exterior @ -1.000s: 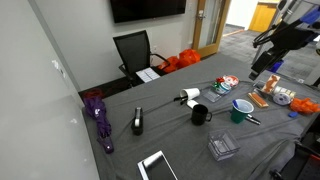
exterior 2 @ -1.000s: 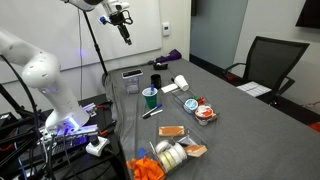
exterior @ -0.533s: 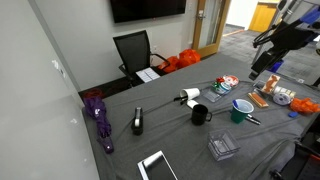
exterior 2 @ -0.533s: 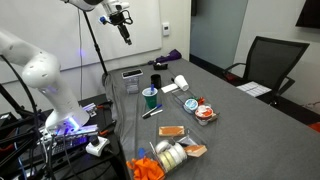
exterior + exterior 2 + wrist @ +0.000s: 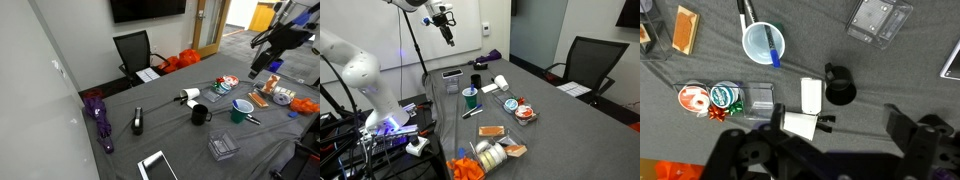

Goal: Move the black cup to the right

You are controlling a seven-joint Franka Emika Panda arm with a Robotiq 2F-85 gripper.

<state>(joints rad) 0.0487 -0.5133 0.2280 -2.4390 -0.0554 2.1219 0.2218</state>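
Note:
The black cup (image 5: 200, 115) stands upright on the grey table near its middle. It also shows in an exterior view (image 5: 476, 81) and in the wrist view (image 5: 841, 88). My gripper (image 5: 256, 71) hangs high above the table, well apart from the cup, and also shows in an exterior view (image 5: 448, 38). In the wrist view its two jaws (image 5: 840, 128) are spread wide with nothing between them, and the black cup lies just beyond them. A teal-green cup (image 5: 764, 44) with a pen in it stands further off.
A white cup (image 5: 811, 95) lies right beside the black cup. A clear plastic box (image 5: 878, 18), a ribbon tray (image 5: 725, 98) and an orange pack (image 5: 685, 28) lie around. A stapler-like device (image 5: 138, 122), a purple umbrella (image 5: 100, 118) and a tablet (image 5: 157, 165) lie on the table.

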